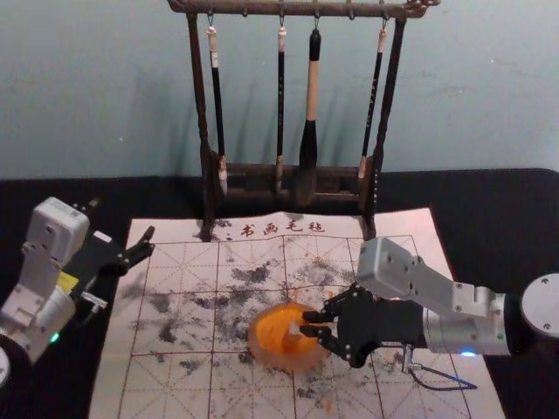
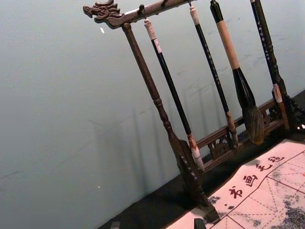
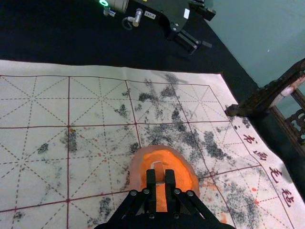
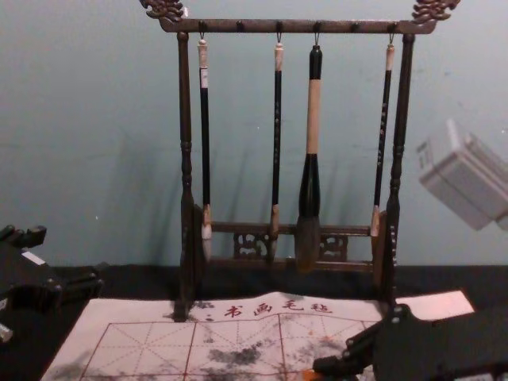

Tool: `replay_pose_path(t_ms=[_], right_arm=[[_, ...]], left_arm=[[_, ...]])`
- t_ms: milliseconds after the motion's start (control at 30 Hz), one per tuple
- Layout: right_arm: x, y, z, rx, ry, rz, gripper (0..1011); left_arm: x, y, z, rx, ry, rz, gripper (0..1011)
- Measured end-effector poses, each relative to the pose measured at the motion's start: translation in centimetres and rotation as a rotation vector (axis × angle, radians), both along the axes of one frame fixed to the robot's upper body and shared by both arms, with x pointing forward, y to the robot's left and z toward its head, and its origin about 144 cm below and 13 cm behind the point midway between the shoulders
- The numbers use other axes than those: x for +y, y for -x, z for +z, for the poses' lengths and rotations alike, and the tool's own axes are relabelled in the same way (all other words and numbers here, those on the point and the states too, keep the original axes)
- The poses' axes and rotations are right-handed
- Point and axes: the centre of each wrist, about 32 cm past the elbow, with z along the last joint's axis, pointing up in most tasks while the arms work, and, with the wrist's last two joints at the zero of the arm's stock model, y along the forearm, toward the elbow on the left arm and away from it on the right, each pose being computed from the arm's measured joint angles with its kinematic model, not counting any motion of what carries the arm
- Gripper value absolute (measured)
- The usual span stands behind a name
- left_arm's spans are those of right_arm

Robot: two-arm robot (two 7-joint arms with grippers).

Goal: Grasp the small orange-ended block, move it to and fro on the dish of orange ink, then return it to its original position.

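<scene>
While the right gripper reaches in over the dish, its hold: closed on the small block, which sits between its fingertips above the orange ink.
Small block: at the dish, lifted clear of the mat by the look of it.
Done: the grasp, and bringing the block to the ink.
To-and-fro: probably the step in hand; how much of it is complete I cannot tell.
Left: any rubbing that remains, then the return and release.
Left gripper: parked beyond the mat's left side, fingers spread, holding nothing.
Block's orange end: hard to make out against ink of much the same colour; whether it touches the ink I cannot tell.
Original position: nothing I can make out marks it.
Dish in the chest view: cut off by the lower edge, partly behind the right gripper.
</scene>
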Motion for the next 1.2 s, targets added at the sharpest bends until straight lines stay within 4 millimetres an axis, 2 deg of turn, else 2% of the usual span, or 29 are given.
replay_pose_path(t_ms=[700,1200], right_arm=[[0.5,-1.8,0.1,-0.018,0.022,-0.051,82],[-1.0,-0.8,0.5,-0.013,0.015,-0.055,82]], left_arm=[[0.0,0.0,0.0,0.0,0.0,0.0,1001],[0.0,0.0,0.0,0.0,0.0,0.0,1001]])
